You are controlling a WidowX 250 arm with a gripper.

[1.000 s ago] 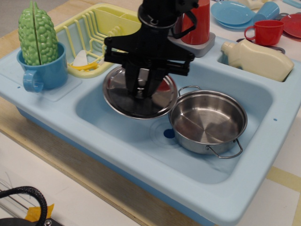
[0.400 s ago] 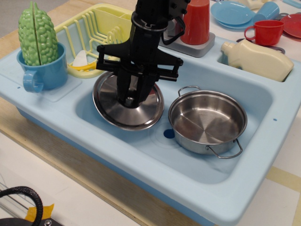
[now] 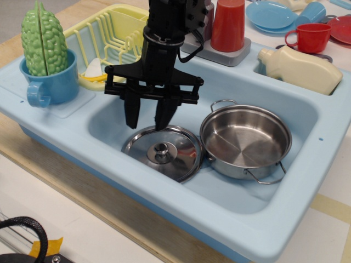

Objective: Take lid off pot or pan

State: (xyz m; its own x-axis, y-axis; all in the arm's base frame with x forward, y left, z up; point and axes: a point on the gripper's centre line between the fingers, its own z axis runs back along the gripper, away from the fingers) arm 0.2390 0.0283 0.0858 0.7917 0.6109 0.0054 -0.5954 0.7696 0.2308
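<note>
The round steel lid (image 3: 162, 153) with its small centre knob lies flat on the floor of the blue sink (image 3: 109, 118), left of the pot and touching its rim. The shallow steel pot (image 3: 244, 142) stands open and empty in the sink's right half, wire loop handles at back left and front right. My black gripper (image 3: 148, 121) hangs just above the lid's back edge, fingers (image 3: 132, 114) spread apart and holding nothing.
A yellow dish rack (image 3: 112, 41) sits at the sink's back left. A blue cup (image 3: 50, 82) holds a green bumpy vegetable. A red cup (image 3: 228, 24), cream bottle (image 3: 300, 69), red mug (image 3: 309, 37) and blue plate (image 3: 271, 15) stand behind the sink.
The gripper carried the lid leftward, let it go and now hangs lower. The lid now lies flat on the sink floor, and the pot has shifted slightly.
</note>
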